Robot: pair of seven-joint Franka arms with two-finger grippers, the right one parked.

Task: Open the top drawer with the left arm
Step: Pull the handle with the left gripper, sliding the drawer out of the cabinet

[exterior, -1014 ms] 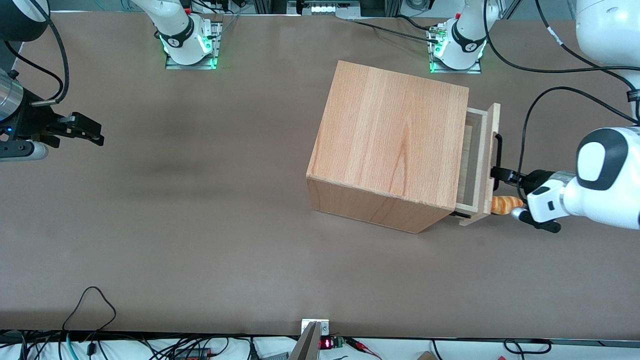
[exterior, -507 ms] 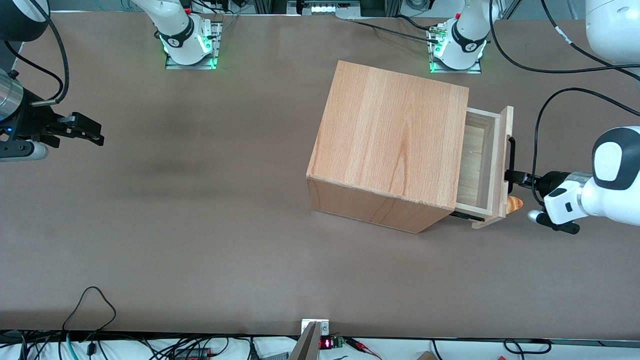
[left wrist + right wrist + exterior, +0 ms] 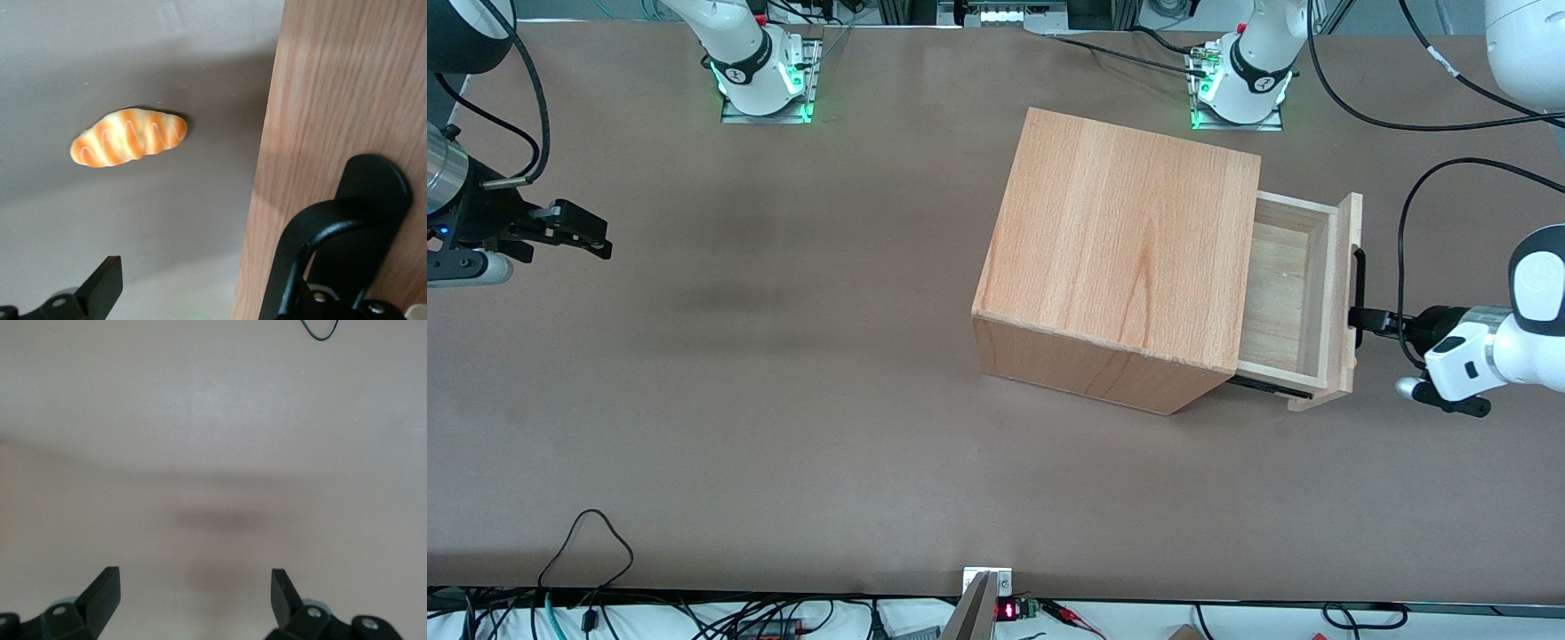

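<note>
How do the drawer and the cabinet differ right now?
The drawer is a shallow, open-topped tray; the cabinet is a tall closed box. The drawer carries a black handle, with the open tool at it; the cabinet's top is plain. Both are light wood.

No legible text, label, brand or sign was found on the top drawer (image 3: pixel 1294 298), the wooden cabinet (image 3: pixel 1120 258), the gripper (image 3: pixel 1371 319) or the table (image 3: pixel 783 400); one small red-lit display (image 3: pixel 1006 611) at the table edge showed digits too small to read.
</note>
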